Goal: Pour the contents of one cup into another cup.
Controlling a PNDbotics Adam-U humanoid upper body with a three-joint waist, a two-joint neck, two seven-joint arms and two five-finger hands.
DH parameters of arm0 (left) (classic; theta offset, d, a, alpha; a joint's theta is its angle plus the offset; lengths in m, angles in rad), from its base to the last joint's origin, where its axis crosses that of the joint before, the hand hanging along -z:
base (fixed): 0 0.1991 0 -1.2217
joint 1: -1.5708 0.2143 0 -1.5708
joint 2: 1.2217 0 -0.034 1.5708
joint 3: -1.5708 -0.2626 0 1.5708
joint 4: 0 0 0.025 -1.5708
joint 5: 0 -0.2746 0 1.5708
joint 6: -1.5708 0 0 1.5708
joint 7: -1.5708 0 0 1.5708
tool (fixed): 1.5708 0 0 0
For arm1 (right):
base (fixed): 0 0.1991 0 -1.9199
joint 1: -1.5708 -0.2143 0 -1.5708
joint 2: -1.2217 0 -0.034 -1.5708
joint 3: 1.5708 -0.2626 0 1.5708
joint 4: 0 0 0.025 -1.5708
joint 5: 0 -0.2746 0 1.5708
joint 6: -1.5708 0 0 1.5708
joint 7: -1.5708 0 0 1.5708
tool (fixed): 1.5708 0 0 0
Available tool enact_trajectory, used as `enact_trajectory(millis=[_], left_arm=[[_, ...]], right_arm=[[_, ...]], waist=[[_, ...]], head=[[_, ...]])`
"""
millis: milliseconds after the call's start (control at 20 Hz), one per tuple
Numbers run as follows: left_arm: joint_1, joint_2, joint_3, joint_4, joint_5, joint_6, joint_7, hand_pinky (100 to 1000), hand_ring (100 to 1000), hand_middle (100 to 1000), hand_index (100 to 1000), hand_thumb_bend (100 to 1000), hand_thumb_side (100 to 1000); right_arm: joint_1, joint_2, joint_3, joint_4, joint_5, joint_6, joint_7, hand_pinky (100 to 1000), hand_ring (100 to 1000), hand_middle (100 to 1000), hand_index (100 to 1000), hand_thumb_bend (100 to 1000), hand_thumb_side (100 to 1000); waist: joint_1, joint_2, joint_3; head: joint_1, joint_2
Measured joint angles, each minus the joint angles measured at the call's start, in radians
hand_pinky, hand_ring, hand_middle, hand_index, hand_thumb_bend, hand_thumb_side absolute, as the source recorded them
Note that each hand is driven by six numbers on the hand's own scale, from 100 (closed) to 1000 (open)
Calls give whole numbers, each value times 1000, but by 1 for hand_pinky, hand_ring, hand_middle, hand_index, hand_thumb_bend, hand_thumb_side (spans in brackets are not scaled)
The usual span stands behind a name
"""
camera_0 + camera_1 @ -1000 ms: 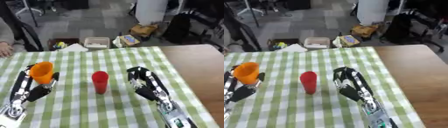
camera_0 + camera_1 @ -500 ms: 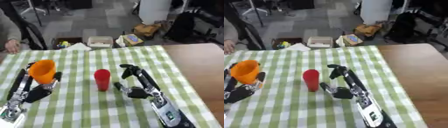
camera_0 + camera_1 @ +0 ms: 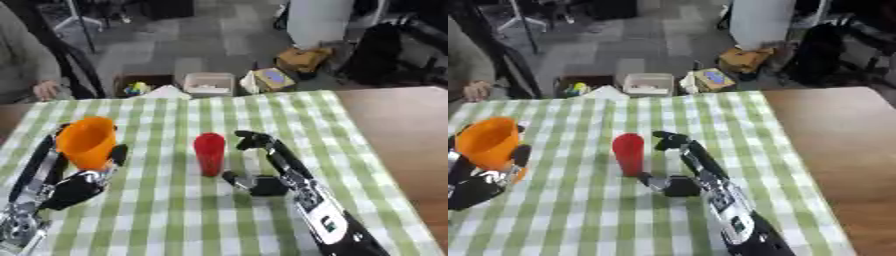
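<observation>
In the left eye view, the robot's left hand (image 3: pixel 74 182) holds an orange cup (image 3: pixel 85 141) off the bench (image 3: pixel 175 220), fingers curled round its lower wall, at the left of the green-checked cloth. A red cup (image 3: pixel 209 153) stands upright mid-cloth. The right hand (image 3: pixel 262 175) sits just beside it, fingers spread and thumb apart, closed on nothing.

In the right eye view, the right hand (image 3: pixel 677 172) brackets the red cup (image 3: pixel 629 153) from its right side without clearly touching it; the orange cup (image 3: pixel 485 142) is well apart. The step in hand looks like the reach for the red cup. Next, the fingers must close round it before any pour.
</observation>
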Motion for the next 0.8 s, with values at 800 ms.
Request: enact_trajectory(millis=[800], left_arm=[[0, 0, -5, -42, 45, 20, -24, 466, 413, 427, 694, 100, 482]], right_arm=[[-79, 17, -33, 164, 96, -4, 20, 885, 778, 685, 922, 550, 514]], waist=[[-3, -18, 35]], head=[[-17, 5]])
